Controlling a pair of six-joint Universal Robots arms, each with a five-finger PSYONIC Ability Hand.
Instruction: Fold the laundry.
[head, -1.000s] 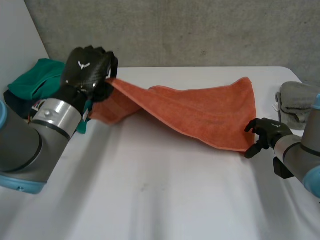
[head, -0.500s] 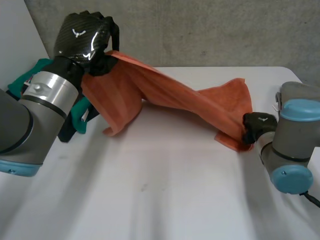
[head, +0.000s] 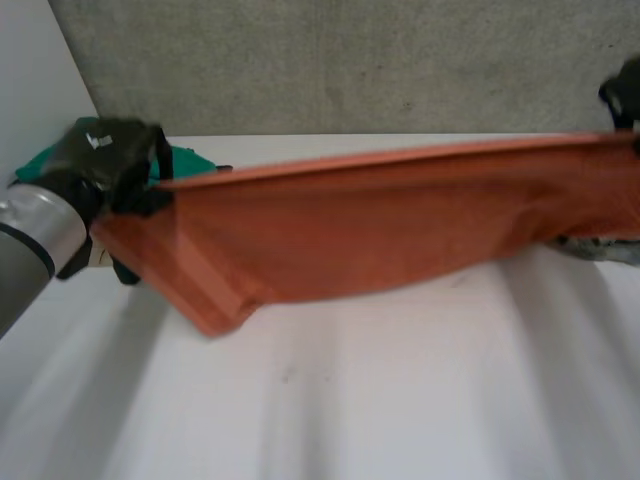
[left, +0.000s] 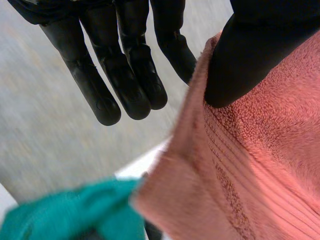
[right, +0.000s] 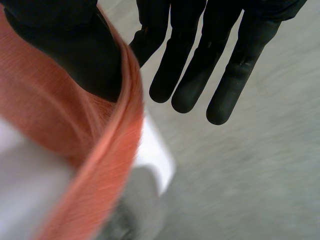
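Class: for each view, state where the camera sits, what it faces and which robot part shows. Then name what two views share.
Head view: between and behind the arms, looking down at the white table; the left hand and right hand hold an orange towel stretched between them.
Left wrist view: on the left wrist, looking along the palm; its thumb pins the towel's edge, a green cloth beyond.
Right wrist view: on the right wrist, along that palm; its thumb pins the towel.
Shared: the towel, in all three.
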